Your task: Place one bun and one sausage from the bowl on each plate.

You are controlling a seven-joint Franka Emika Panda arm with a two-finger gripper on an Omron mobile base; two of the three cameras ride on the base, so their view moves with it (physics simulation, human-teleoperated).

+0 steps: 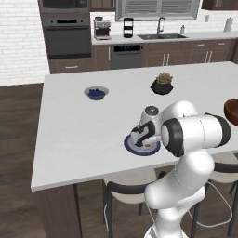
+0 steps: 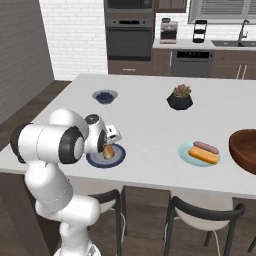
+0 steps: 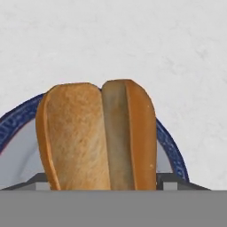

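The two-finger claw (image 2: 107, 149) hangs low over the round grey-blue plate with the dark navy rim (image 3: 170, 146), its jaws spread wide around an oblong golden-orange split bun (image 3: 99, 135), which lies between them over that plate.

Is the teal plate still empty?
No, the teal plate already has a bun and a sausage lying on it, side by side.
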